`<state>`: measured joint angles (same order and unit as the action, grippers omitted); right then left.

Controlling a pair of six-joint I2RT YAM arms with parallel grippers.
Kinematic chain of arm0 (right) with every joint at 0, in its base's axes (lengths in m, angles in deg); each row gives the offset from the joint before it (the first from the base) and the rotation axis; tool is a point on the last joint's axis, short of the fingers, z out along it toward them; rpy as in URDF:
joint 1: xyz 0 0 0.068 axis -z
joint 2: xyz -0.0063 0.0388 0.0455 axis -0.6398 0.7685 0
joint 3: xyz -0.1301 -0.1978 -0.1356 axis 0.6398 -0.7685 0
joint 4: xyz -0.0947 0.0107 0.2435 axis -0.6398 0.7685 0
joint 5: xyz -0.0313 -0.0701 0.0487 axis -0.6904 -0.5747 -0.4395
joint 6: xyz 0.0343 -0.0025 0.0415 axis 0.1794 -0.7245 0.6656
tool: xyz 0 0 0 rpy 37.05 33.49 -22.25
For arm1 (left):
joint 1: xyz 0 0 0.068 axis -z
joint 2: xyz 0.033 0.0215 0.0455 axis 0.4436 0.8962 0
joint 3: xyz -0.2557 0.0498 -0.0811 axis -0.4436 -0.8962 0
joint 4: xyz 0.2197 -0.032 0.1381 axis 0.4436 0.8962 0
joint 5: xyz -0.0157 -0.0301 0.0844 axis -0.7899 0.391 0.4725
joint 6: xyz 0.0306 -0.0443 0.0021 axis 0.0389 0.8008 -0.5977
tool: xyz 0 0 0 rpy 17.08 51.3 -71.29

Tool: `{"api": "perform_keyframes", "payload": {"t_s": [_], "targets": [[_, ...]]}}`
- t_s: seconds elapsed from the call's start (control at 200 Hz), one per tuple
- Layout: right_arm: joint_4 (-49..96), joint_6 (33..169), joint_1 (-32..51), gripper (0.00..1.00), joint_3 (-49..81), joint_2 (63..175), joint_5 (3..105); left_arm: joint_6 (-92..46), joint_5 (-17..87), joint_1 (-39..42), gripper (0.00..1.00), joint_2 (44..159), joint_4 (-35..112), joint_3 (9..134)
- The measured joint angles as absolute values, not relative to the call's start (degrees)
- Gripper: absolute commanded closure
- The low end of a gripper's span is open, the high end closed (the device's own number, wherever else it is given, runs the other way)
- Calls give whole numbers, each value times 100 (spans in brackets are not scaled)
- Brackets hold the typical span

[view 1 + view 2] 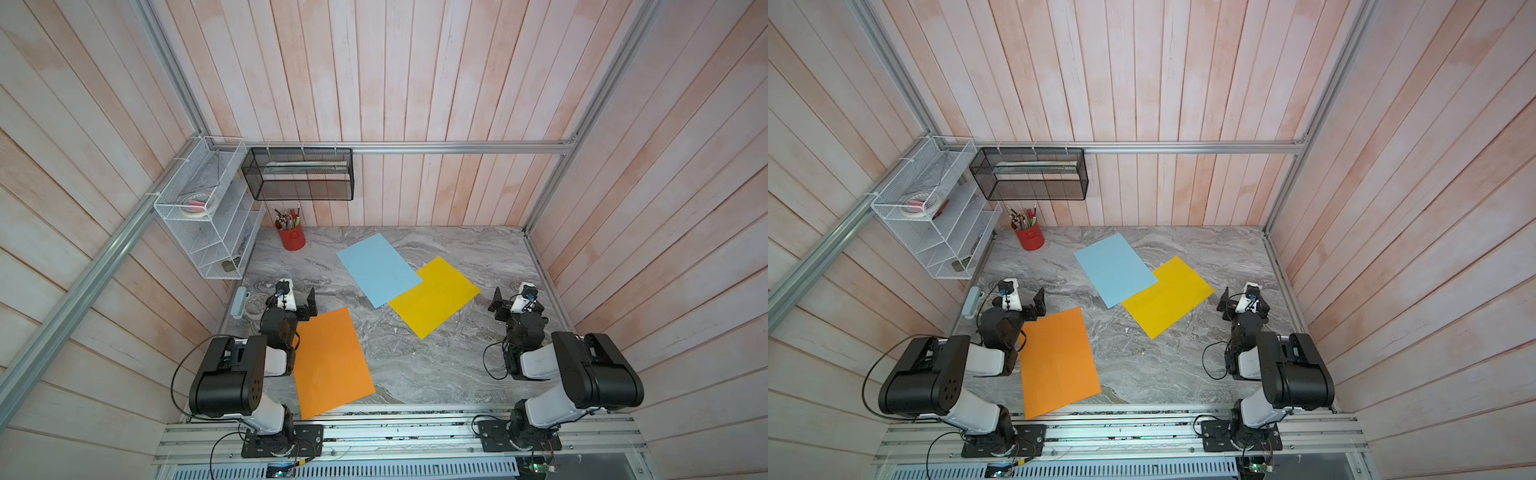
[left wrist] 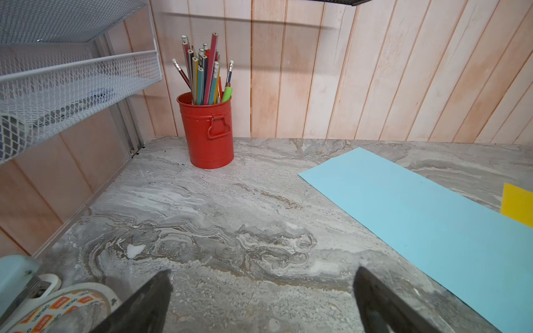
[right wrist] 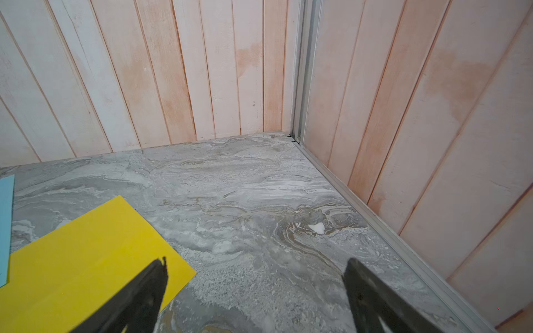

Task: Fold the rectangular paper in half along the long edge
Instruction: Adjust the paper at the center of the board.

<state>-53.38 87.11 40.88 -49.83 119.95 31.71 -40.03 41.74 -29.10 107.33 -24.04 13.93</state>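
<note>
3 sheets lie flat on the table (image 1: pixel 436 365), none folded. The orange paper (image 1: pixel 330 361) is at the front edge, w/ the left arm's wrist by its left side. The blue paper (image 1: pixel 376 268) is mid-table, one corner lapping the yellow paper (image 1: pixel 434 297). Can't tell which is the target. The left fingers (image 2: pixel 144 305) are spread wide & empty over bare table, nr a tape roll (image 2: pixel 57 302), w/ a red pencil cup (image 2: pixel 209 132) ahead. The right fingers (image 3: pixel 138 294) are also apart & empty, to the right of yellow's corner.
</note>
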Motion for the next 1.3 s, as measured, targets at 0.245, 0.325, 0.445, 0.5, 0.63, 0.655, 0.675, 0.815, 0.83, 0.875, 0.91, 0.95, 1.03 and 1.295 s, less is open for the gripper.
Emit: {"api": "perform_keyframes", "payload": {"t_s": [0.245, 0.325, 0.445, 0.5, 0.63, 0.655, 0.675, 0.815, 0.83, 0.875, 0.91, 0.95, 1.03, 1.295], "targets": [[-5338, 8708, 4088, 2, -4983, 11995, 3171, -4003, 4174, -2912, 0, 10730, -2404, 1393], [-5338, 8708, 4088, 2, -4983, 11995, 3171, -4003, 4174, -2912, 0, 10730, -2404, 1393], [-5338, 8711, 4088, 2, -4983, 11995, 3171, -4003, 4174, -2912, 0, 10730, -2404, 1393], [-5338, 8711, 4088, 2, -4983, 11995, 3171, -4003, 4174, -2912, 0, 10733, -2404, 1393], [-5338, 8708, 4088, 2, -4983, 11995, 3171, -4003, 4174, -2912, 0, 10733, -2404, 1393], [-5338, 8708, 4088, 2, -4983, 11995, 3171, -4003, 4174, -2912, 0, 10733, -2404, 1393], [-5338, 8708, 4088, 2, -4983, 11995, 3171, -4003, 4174, -2912, 0, 10730, -2404, 1393], [-5338, 8708, 4088, 2, -4985, 11995, 3171, -4003, 4172, -2912, 0, 10733, -2404, 1393], [-5338, 8708, 4088, 2, -4983, 11995, 3171, -4003, 4170, -2914, 0, 10733, -2404, 1393], [-5338, 8708, 4088, 2, -4983, 11995, 3171, -4003, 4163, -2917, 0, 10733, -2404, 1393], [-5338, 8708, 4088, 2, -4985, 11995, 3171, -4001, 4161, -2919, 0, 10733, -2404, 1393], [-5338, 8708, 4088, 2, -4985, 11995, 3171, -4001, 4159, -2919, 0, 10730, -2404, 1393], [-5276, 8715, 4088, 2, -4979, 11958, 3125, -3998, 4174, -2917, 0, 10634, -2326, 1388], [-2282, 9729, 4530, 2, -3558, 9657, 3097, -2761, 5066, -3312, 0, 7257, 439, 2291]]}}
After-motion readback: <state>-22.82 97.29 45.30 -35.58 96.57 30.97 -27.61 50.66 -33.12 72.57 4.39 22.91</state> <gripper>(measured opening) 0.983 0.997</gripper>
